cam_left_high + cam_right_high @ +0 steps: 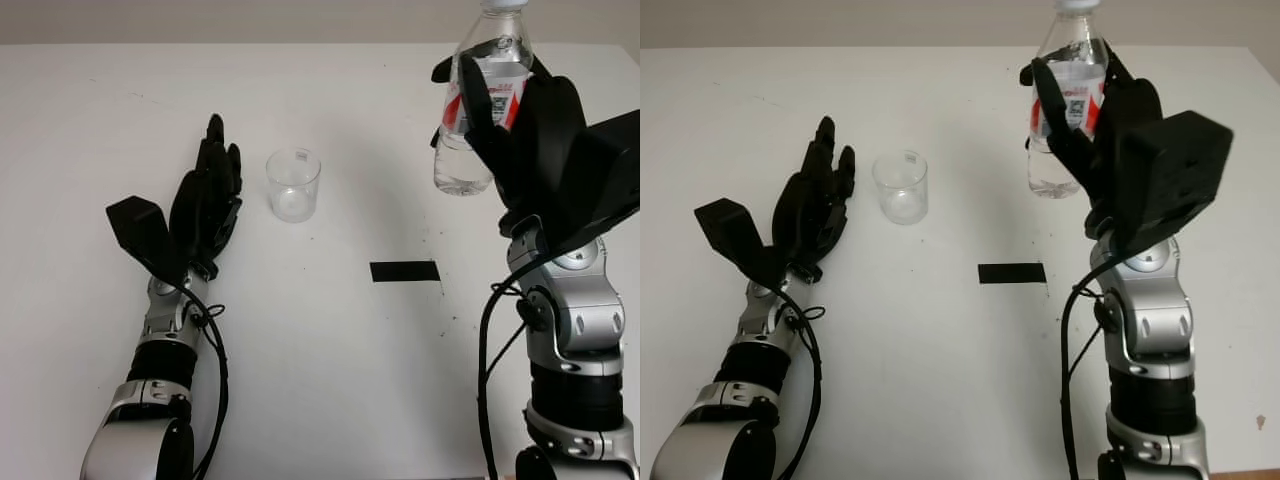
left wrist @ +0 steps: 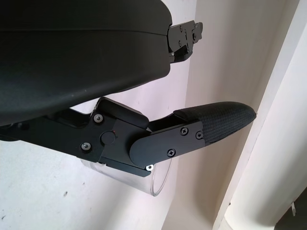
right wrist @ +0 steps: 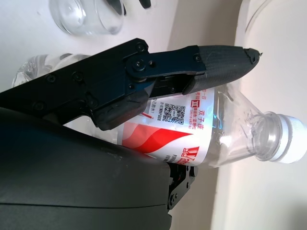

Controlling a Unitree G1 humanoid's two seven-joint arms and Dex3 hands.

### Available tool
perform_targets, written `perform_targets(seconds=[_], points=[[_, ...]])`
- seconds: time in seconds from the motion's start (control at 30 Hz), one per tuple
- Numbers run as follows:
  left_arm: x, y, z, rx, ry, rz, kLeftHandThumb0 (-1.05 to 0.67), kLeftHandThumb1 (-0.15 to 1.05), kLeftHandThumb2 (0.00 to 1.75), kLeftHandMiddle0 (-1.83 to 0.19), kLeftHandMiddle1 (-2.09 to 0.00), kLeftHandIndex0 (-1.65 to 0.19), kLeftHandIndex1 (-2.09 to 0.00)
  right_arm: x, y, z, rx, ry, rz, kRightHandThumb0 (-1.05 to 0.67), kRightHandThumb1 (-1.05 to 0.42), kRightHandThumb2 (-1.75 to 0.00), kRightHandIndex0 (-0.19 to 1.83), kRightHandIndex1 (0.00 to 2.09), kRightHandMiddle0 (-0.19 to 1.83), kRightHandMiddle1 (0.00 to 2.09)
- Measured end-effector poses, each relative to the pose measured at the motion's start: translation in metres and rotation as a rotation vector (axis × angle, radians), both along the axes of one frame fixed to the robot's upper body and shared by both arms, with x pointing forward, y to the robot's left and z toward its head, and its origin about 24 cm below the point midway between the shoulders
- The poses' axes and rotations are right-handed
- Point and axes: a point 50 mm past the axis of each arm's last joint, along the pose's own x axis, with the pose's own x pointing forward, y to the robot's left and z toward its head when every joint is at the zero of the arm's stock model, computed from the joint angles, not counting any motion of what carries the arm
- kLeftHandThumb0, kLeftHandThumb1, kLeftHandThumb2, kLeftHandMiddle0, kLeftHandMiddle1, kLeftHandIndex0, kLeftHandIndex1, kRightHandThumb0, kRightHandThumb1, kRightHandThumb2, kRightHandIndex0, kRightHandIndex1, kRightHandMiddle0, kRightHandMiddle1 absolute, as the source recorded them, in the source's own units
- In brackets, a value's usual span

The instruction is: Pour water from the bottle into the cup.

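- Clear plastic bottle (image 1: 480, 110) is at 1 o'clock above the table (image 1: 330, 380), upright, cap on; your right hand (image 1: 500, 110) is wrapped around its label.
- Thin walls will probably dent and feel slick, so squeeze lightly at the label band.
- Some water in the lower part, so likely moderate weight.
- Cup (image 1: 294, 184) at 11 o'clock looks light and easy to tip.
- Left hand (image 1: 208, 200) holds nothing, just beside the cup at its 9 o'clock.

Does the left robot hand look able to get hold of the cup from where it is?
Probably yes: the open left robot hand sits just beside the cup, with bare table between.
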Motion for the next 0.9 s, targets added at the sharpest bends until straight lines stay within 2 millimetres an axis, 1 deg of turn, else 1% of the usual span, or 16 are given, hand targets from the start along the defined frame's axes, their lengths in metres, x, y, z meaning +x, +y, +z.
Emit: perform_targets(seconds=[0.13, 0.2, 0.33, 0.43, 0.47, 0.53, 0.6, 0.77, 0.9], points=[[-0.001, 0.000, 0.000, 0.002, 0.001, -0.003, -0.84, 1.05, 0.73, 0.19, 0.00, 0.19, 0.00, -0.005, -0.001, -0.005, 0.012, 0.039, -0.004, -0.41, -1.05, -0.37, 1.35, 2.09, 0.97, 2.09], [-0.001, 0.000, 0.000, 0.002, 0.003, -0.004, -0.85, 1.05, 0.73, 0.19, 0.00, 0.19, 0.00, -0.006, -0.002, -0.009, 0.010, 0.047, -0.008, -0.41, -1.05, -0.41, 1.35, 2.09, 1.00, 2.09], [-0.001, 0.000, -0.001, 0.003, 0.003, -0.005, -0.86, 1.05, 0.72, 0.19, 0.00, 0.19, 0.00, -0.006, 0.000, -0.018, -0.027, 0.022, 0.004, -0.40, -1.05, -0.42, 1.33, 2.09, 1.04, 2.09], [-0.001, 0.000, -0.001, 0.003, 0.003, -0.014, -0.86, 1.05, 0.71, 0.19, 0.00, 0.19, 0.00, -0.004, 0.003, -0.030, -0.062, -0.008, 0.022, -0.41, -1.05, -0.41, 1.32, 2.09, 1.01, 2.09], [-0.001, 0.000, -0.001, 0.003, 0.004, -0.015, -0.86, 1.05, 0.71, 0.19, 0.00, 0.19, 0.00, -0.003, 0.005, -0.034, -0.073, -0.012, 0.024, -0.41, -1.05, -0.41, 1.28, 2.09, 0.91, 2.09], [-0.001, 0.000, -0.001, 0.003, 0.006, -0.016, -0.86, 1.05, 0.72, 0.19, 0.00, 0.19, 0.00, -0.002, 0.006, -0.042, -0.083, -0.031, 0.020, -0.40, -1.05, -0.40, 1.26, 2.09, 0.83, 2.09], [-0.001, 0.000, -0.001, 0.004, 0.006, -0.016, -0.86, 1.05, 0.72, 0.19, 0.00, 0.19, 0.00, -0.001, 0.008, -0.049, -0.071, -0.031, 0.024, -0.41, -1.05, -0.41, 1.26, 2.09, 0.82, 2.09], [-0.002, 0.000, -0.001, 0.004, 0.006, -0.014, -0.85, 1.05, 0.73, 0.19, 0.00, 0.19, 0.00, -0.003, 0.018, -0.072, -0.040, -0.014, 0.020, -0.43, -1.05, -0.44, 1.29, 2.09, 0.92, 2.09], [-0.002, 0.000, -0.001, 0.005, 0.006, -0.015, -0.86, 1.05, 0.72, 0.19, 0.00, 0.19, 0.00, -0.005, 0.023, -0.088, -0.007, -0.024, 0.032, -0.44, -1.05, -0.45, 1.33, 2.09, 0.92, 2.09]])
